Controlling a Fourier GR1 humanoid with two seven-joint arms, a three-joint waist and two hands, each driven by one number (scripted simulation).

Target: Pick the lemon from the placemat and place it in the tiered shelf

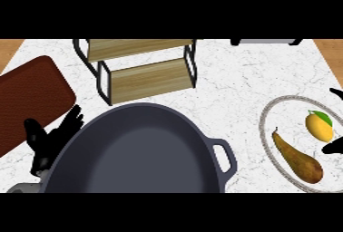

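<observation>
A white marble-patterned bench (227, 95) with fine grey veins carries everything here. The lemon (320, 126), a smooth yellow oval with a small green leaf at its upper end, lies on a pale round placemat (268, 136) with a braided-looking rim at the view's right; it has not reached the shelf. Just beside it on the same mat lies a brown pear (299, 159), long-necked and matte, its thin stem end pointing up-left and its bulbous end toward the lower edge; the 2 fruits sit close but apart. The right hand (334, 146) shows only as black fingertips at the right edge, one tip above the lemon and one below it, spread to either side of the fruit and not touching it. The tiered shelf (144, 68) stands at the upper middle: 2 stepped boards of light, streaky wood on a thin black wire frame. A dark grey oval pan (144, 154) with a smooth matte inside and a looped handle fills the lower middle. At the left lies a dark brown rectangular mat (30, 102) with rounded corners and a fine woven grain. The left hand (50, 136) rests between this mat and the pan's rim, fingers splayed and upward, holding nothing
</observation>
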